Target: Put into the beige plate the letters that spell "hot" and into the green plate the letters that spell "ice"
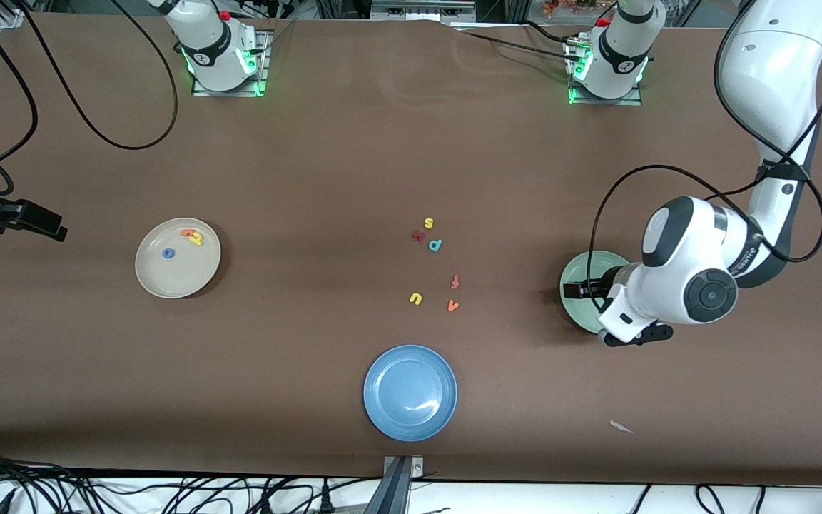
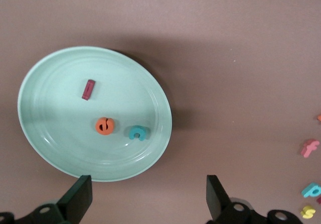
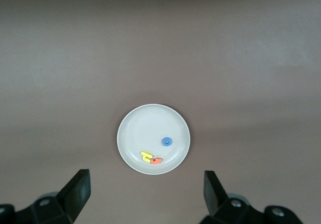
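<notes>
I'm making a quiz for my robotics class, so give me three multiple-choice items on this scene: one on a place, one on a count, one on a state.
1. Where is the teal c?
A. in the green plate
B. in the blue plate
C. on the bare table

2. How many letters lie in the beige plate?
A. one
B. three
C. five

3. How does the left claw stand?
A. shut on a letter
B. open, holding nothing
C. shut, empty

Answers:
1 A, it lies beside the orange e.
2 B, yellow, orange and blue.
3 B, its fingers stand wide apart over the green plate's edge.
</notes>
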### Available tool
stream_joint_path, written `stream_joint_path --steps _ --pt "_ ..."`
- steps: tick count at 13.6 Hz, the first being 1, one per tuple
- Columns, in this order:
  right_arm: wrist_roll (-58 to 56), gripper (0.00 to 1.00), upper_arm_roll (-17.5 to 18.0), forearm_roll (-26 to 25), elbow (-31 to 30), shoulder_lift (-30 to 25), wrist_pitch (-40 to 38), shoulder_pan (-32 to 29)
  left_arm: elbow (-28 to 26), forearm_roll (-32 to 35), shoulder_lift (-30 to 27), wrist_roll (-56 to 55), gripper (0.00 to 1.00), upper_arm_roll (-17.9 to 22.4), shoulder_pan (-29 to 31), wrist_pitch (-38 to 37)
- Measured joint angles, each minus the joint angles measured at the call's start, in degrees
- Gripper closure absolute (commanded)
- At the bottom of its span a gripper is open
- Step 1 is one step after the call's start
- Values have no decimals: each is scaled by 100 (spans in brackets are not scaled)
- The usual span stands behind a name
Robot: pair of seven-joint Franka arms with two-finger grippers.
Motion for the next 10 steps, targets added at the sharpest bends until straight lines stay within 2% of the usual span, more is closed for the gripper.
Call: stream_joint_path --steps 3,10 --pt "0 0 0 0 5 -1 2 -2 2 0 -334 805 0 5 45 -41" --pt "0 0 -1 0 16 -2 10 -4 -101 0 -1192 1589 0 50 137 -156"
